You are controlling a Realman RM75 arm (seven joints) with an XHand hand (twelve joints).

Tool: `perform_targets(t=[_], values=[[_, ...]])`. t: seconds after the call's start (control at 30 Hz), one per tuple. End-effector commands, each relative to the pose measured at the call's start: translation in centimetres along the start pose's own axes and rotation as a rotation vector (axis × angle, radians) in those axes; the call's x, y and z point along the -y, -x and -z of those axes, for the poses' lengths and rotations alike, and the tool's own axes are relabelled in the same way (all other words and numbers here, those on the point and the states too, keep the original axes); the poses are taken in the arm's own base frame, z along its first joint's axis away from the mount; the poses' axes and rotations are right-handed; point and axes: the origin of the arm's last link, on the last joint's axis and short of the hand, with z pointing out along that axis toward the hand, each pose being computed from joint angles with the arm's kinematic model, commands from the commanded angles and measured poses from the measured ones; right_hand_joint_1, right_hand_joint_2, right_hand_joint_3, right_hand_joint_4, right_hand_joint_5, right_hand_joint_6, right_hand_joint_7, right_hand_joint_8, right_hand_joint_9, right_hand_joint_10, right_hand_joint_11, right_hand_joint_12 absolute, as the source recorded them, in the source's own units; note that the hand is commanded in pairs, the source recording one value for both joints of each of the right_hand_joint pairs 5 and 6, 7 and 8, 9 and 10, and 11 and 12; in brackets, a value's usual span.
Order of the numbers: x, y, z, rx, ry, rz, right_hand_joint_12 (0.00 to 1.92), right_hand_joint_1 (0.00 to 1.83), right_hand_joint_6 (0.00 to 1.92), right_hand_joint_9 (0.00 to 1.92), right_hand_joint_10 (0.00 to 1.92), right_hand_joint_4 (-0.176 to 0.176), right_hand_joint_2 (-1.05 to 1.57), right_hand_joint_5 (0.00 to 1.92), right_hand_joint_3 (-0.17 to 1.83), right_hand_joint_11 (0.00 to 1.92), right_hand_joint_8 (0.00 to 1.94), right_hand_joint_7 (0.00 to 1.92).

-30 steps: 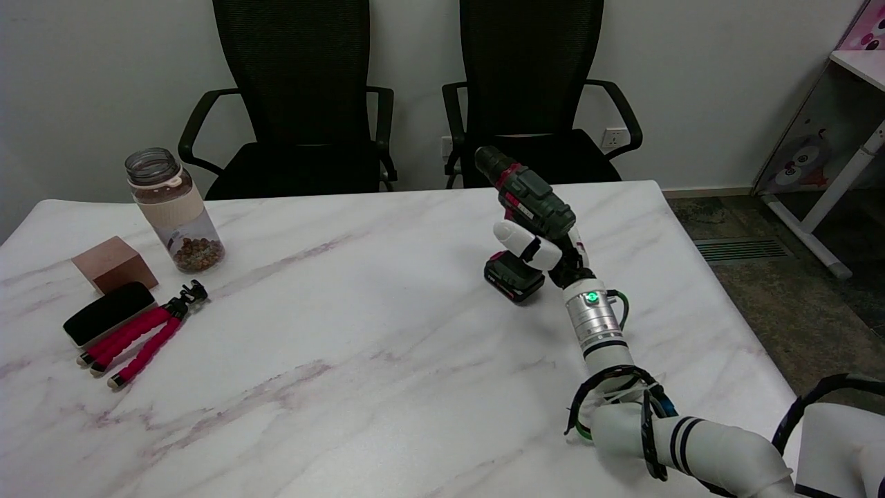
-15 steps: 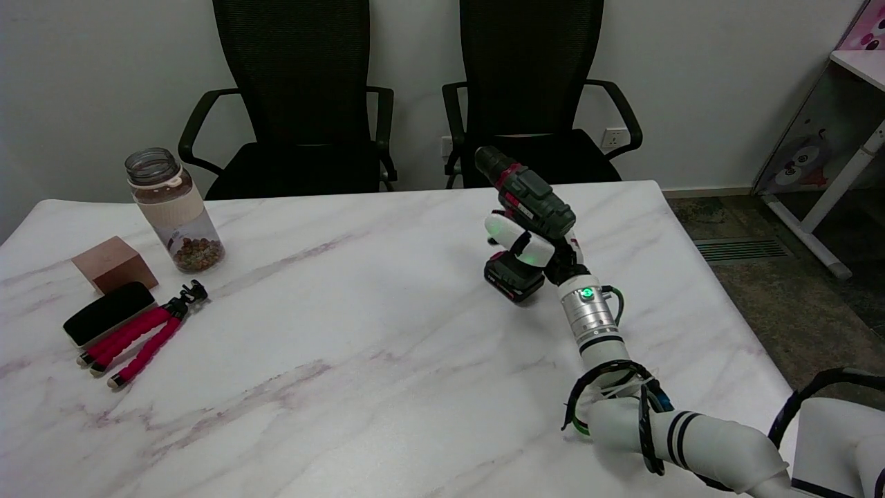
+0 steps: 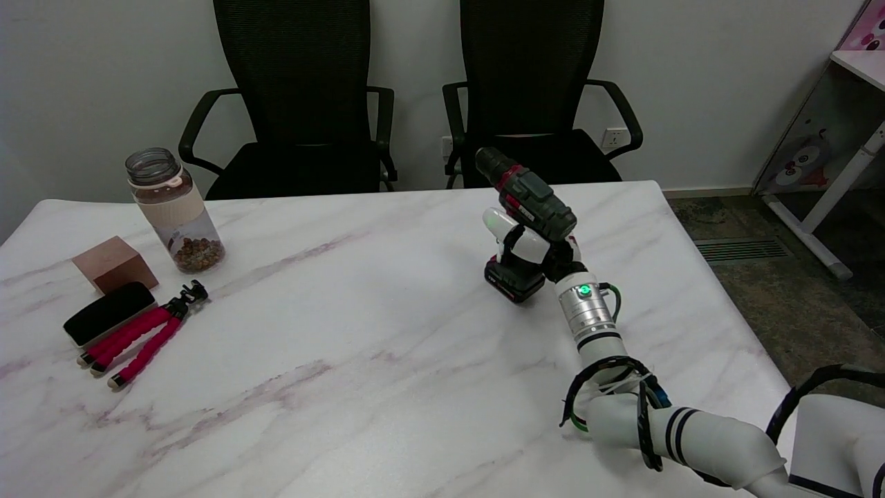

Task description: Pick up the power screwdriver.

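Note:
The power screwdriver, dark green with red trim and a black battery base, stands upright on the marble table, right of centre and towards the far edge. My right hand reaches in from the lower right and sits at the screwdriver's handle, just under its body. The white thumb sticks out along the handle's left side. The other fingers are hidden behind the tool. The screwdriver's base rests on the table.
At the far left stand a clear jar with brown bits, a wooden block, a black case and a red-legged tripod. Two black chairs stand beyond the far edge. The table's right edge lies near the arm.
My right hand has pushed forward and to the left round the handle, with the thumb sliding up along its left side. The screwdriver has stayed in place.

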Motion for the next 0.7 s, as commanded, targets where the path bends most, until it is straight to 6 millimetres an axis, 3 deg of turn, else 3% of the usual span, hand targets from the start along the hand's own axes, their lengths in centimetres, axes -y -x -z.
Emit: perform_targets(t=[0.03, 0.13, 0.23, 0.3, 0.33, 0.37, 0.43, 0.47, 0.5, 0.6, 0.7], values=[[0.0, 0.0, -0.3, -0.002, 0.006, -0.007, 1.7, 0.84, 0.41, 1.48, 1.48, -0.077, 0.53, 0.41, 0.71, 1.7, 0.41, 0.41], [0.1, 0.0, -0.5, -0.002, 0.002, -0.004, 1.71, 0.84, 0.54, 1.49, 1.49, -0.074, 0.57, 0.54, 0.7, 1.71, 0.54, 0.54], [0.2, 0.1, -0.6, 0.0, -0.001, -0.007, 1.71, 0.83, 0.89, 1.51, 1.51, -0.058, 0.62, 0.89, 0.7, 1.71, 0.89, 0.89], [0.3, 0.1, -0.6, 0.0, -0.002, -0.009, 1.71, 0.82, 0.97, 1.55, 1.55, -0.042, 0.64, 0.97, 0.7, 1.71, 0.97, 0.97], [0.3, 0.1, -0.6, 0.0, -0.003, -0.009, 1.71, 0.83, 1.02, 1.57, 1.57, -0.064, 0.64, 1.02, 0.72, 1.71, 1.02, 1.02], [0.3, 0.1, -0.6, -0.001, -0.003, -0.01, 1.72, 0.83, 1.09, 1.6, 1.6, -0.003, 0.65, 1.09, 0.72, 1.72, 1.09, 1.09], [0.4, 0.1, -0.7, -0.002, -0.007, -0.013, 1.73, 0.81, 1.19, 1.67, 1.67, 0.021, 0.67, 1.19, 0.72, 1.73, 1.19, 1.19], [0.5, 0.1, -0.8, -0.002, -0.009, -0.014, 1.73, 0.81, 1.24, 1.69, 1.69, 0.107, 0.68, 1.24, 0.72, 1.73, 1.24, 1.24], [0.6, 0.2, -0.8, -0.004, -0.013, -0.017, 1.73, 0.81, 1.3, 1.7, 1.7, 0.134, 0.69, 1.3, 0.72, 1.73, 1.3, 1.3], [1.4, 0.4, -1.2, 0.001, -0.039, -0.03, 1.78, 0.8, 1.45, 1.77, 1.77, 0.17, 0.71, 1.45, 0.74, 1.78, 1.45, 1.45], [2.7, 0.6, -1.8, 0.027, -0.07, -0.044, 1.85, 0.79, 1.58, 1.84, 1.84, 0.176, 0.74, 1.58, 0.74, 1.85, 1.58, 1.58]])
